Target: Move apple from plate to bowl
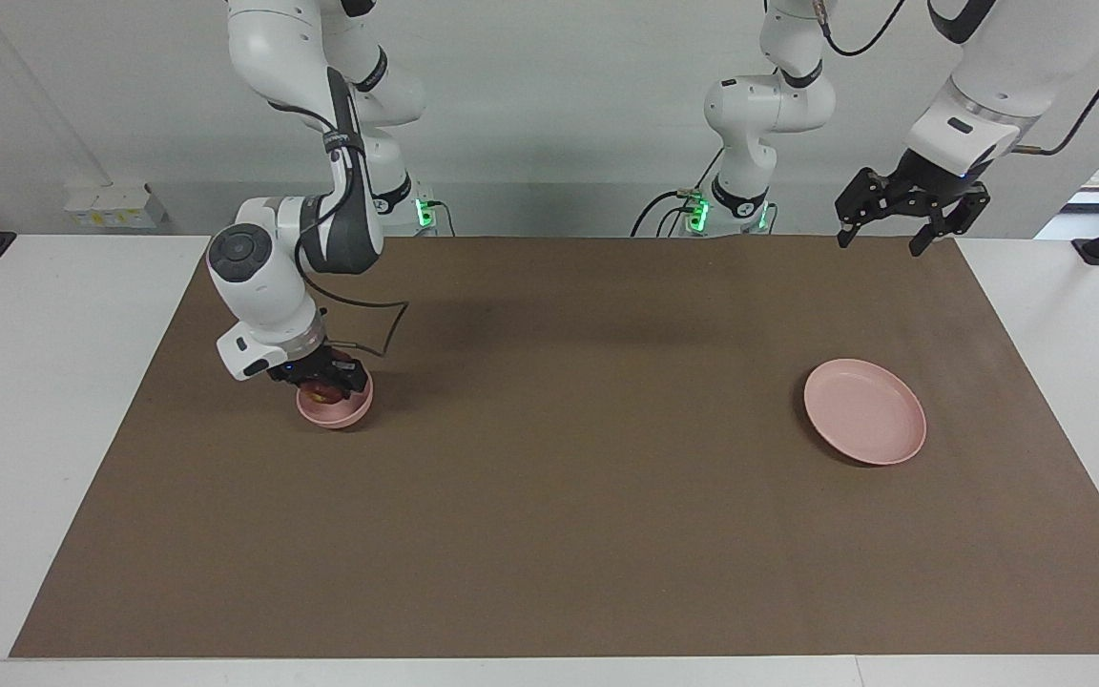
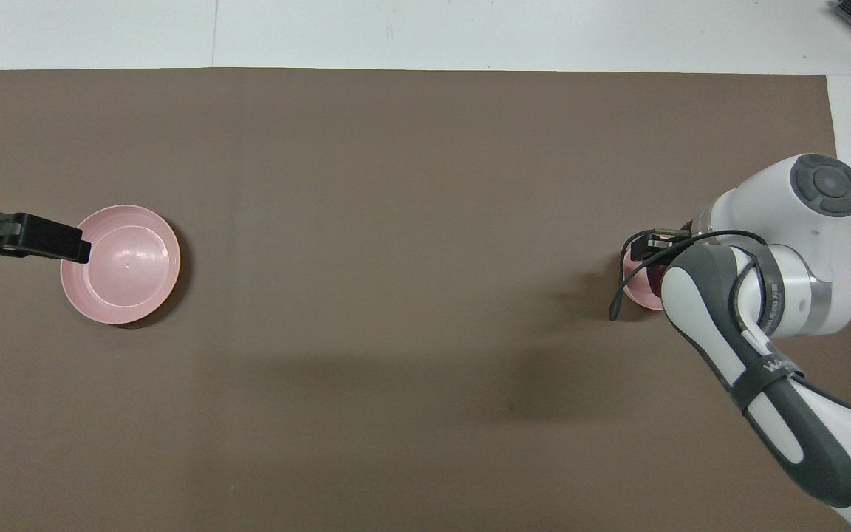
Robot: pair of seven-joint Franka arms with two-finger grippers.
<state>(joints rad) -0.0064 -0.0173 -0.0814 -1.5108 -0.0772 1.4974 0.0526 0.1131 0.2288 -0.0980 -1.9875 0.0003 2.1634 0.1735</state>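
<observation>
Right gripper: mine, the right gripper (image 1: 324, 380), is down in the mouth of the bowl (image 1: 334, 410), clenched on the apple (image 1: 327, 388).
Apple: dark red with a yellowish patch, held low inside the bowl; I cannot tell whether it touches the bottom yet. The task is nearly done by my reckoning; only the letting-go is left.
Risk, release: if I open while the apple hangs above the bottom, it may bounce or roll up the wall.
Risk, bowl: it is small and probably light; my fingers sit close to its rim, so a sideways pull on the way out could tip or drag it across the brown mat (image 1: 569, 496).
Risk, cable: the loose cable (image 1: 373, 320) at my wrist hangs near the bowl and might catch.
Plate: the pink plate (image 1: 864, 411) sits bare toward the left arm's end, well apart.
Left gripper: my left gripper (image 1: 911, 203) waits high over the pink plate, fingers spread, holding nothing.
Writing: grey lettering on my right forearm (image 2: 773, 347), too small to read; no brands elsewhere.
</observation>
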